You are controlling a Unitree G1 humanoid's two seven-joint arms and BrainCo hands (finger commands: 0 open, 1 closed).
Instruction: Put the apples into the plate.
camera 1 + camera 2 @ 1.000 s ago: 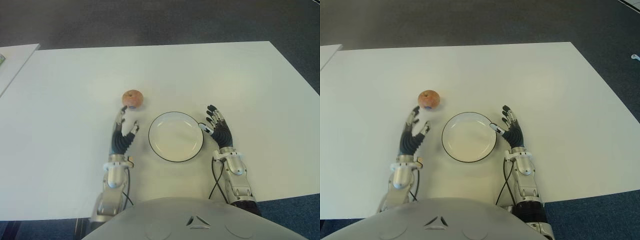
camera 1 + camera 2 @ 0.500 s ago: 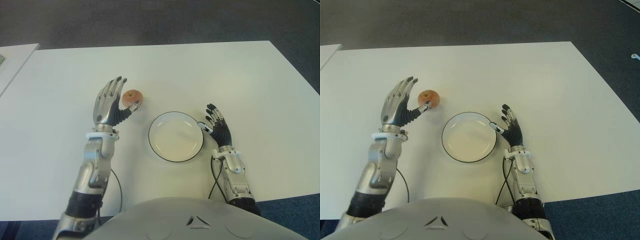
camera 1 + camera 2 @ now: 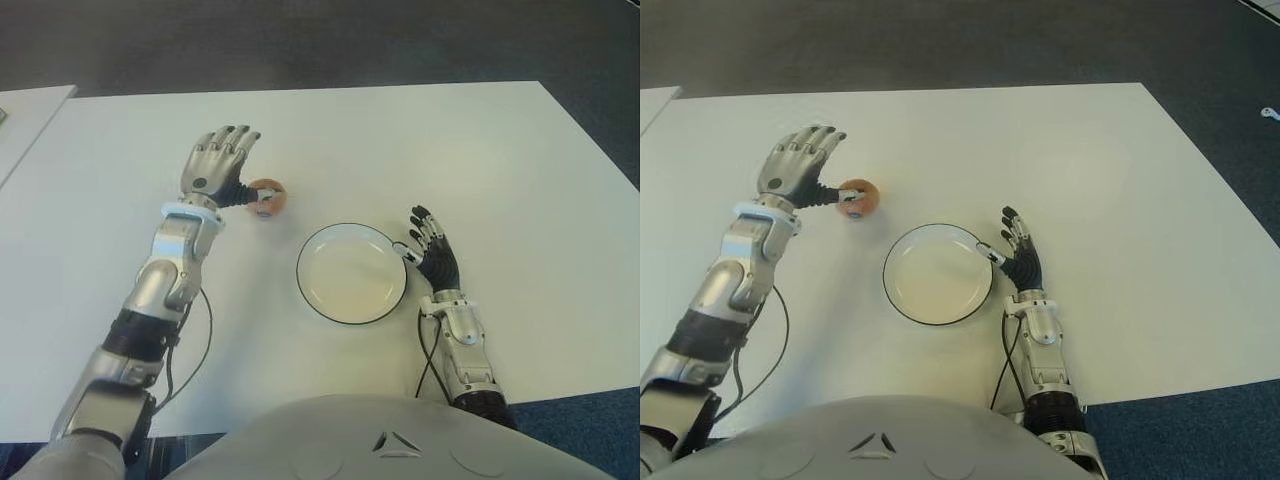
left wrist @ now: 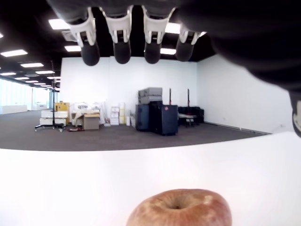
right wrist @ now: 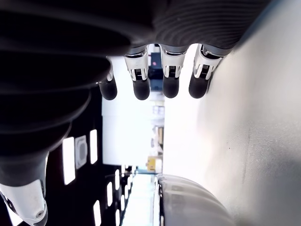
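The apple (image 3: 268, 198) sat on the white desk (image 3: 480, 150), up and to the left of the empty plate (image 3: 351, 273) and apart from it. The left hand (image 3: 220, 166) hovered over the apple's left side with fingers spread, gripping nothing. The right hand (image 3: 432, 255) showed just right of the plate, fingers open. A sound grasp would need the palm centred over the fruit before the fingers curled evenly round it, lest it roll away.

Left hand (image 3: 218, 165) raised, fingers spread — right hand (image 3: 432, 257) low (fingers open).
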